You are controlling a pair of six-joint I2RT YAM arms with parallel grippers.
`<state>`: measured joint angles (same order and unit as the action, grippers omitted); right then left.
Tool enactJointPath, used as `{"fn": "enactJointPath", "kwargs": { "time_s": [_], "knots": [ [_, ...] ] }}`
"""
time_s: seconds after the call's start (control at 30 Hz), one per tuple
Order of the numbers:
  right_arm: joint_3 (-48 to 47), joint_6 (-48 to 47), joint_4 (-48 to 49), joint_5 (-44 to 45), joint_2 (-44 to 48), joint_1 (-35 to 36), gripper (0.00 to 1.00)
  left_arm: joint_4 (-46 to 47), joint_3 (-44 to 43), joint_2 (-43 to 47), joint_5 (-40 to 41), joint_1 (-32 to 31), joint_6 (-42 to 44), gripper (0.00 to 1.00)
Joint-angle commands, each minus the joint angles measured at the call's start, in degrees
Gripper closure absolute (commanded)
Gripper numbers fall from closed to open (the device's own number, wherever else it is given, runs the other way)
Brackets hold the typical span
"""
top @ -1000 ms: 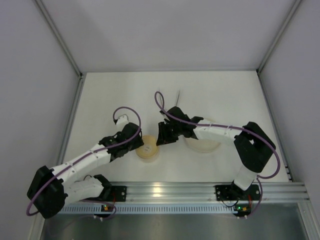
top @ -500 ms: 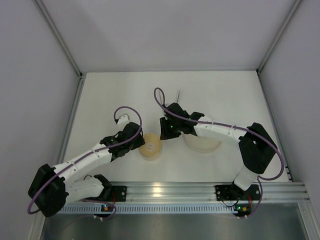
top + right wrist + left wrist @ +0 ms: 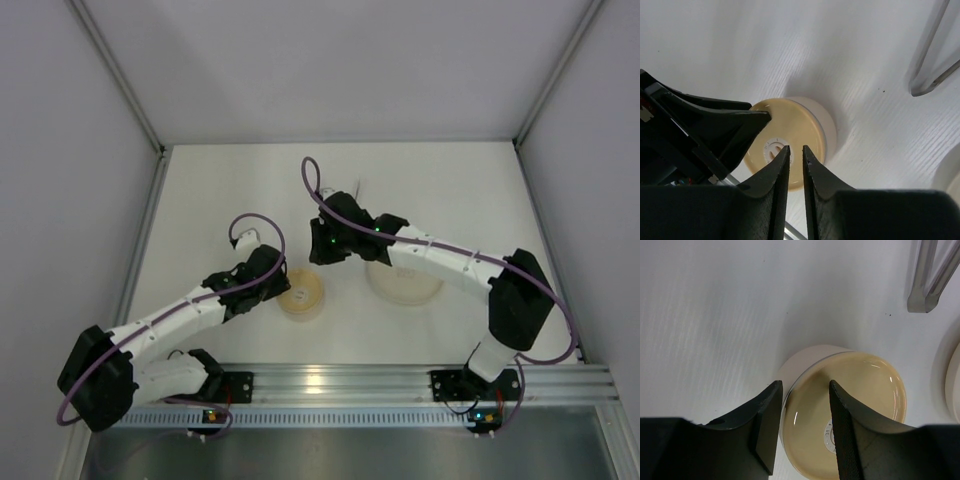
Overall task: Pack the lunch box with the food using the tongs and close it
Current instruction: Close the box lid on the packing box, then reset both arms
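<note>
The lunch box (image 3: 301,293) stands in the middle of the table with its tan lid on; the whitish wall (image 3: 800,377) shows under the lid (image 3: 855,400). The food is hidden. My left gripper (image 3: 804,385) straddles the box's left rim, jaws apart, one finger beside the wall and the other over the lid. My right gripper (image 3: 796,147) hovers above the lid (image 3: 785,135), its jaws a narrow slit apart with nothing between them. The tongs (image 3: 932,60) lie on the table beyond the box, and their tip (image 3: 925,287) shows in the left wrist view.
A pale translucent plate (image 3: 405,283) sits right of the lunch box, under my right forearm. White walls enclose the table on three sides. An aluminium rail (image 3: 330,380) runs along the near edge.
My right gripper has lifted off the lid and drawn back toward the far side, its jaws narrowing. The lid now shows whole. My left gripper has hardly moved.
</note>
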<state>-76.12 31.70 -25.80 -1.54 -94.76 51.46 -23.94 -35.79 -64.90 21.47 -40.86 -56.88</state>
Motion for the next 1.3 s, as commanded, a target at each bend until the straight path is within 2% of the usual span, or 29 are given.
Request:
{"fn": "enactJointPath", "kwargs": {
  "time_s": [0.0,0.4,0.77,0.87,1.03,1.13,1.17,1.23,1.27],
  "knots": [
    [-0.97,0.81,1.01,0.31,-0.85,1.71,0.85,-13.15,3.62,-3.30,0.23,-0.01,2.48,0.54],
    [5.54,3.19,6.46,-2.85,-7.27,3.91,0.89,-13.32,3.62,-3.48,0.32,-0.10,2.30,0.54],
    [4.75,2.40,6.12,-1.62,-4.12,4.00,0.87,-15.86,1.78,-1.28,1.81,-0.10,2.30,0.54],
    [2.12,1.78,5.24,-0.05,-2.10,3.82,0.85,-19.38,-2.52,0.48,4.01,-0.10,3.18,0.50],
    [-5.51,-0.32,2.34,1.54,0.63,2.77,0.80,-25.88,-17.08,1.10,6.91,-0.10,7.73,0.37],
    [-8.86,-1.64,-0.12,4.86,2.29,1.54,0.78,-27.12,-23.51,0.13,7.35,-0.10,11.51,0.33],
    [-9.31,-2.17,-0.65,5.84,3.17,0.58,0.76,-27.03,-27.62,-0.13,7.53,-0.10,12.58,0.28],
    [-9.31,-2.35,-1.00,7.69,7.03,-1.09,0.62,-26.07,-31.34,-0.66,8.32,-0.10,17.14,0.20],
    [-9.14,-2.44,-1.09,8.04,8.52,-3.45,0.55,-25.20,-35.01,-0.84,8.58,-0.10,18.72,0.13]
  ]
}}
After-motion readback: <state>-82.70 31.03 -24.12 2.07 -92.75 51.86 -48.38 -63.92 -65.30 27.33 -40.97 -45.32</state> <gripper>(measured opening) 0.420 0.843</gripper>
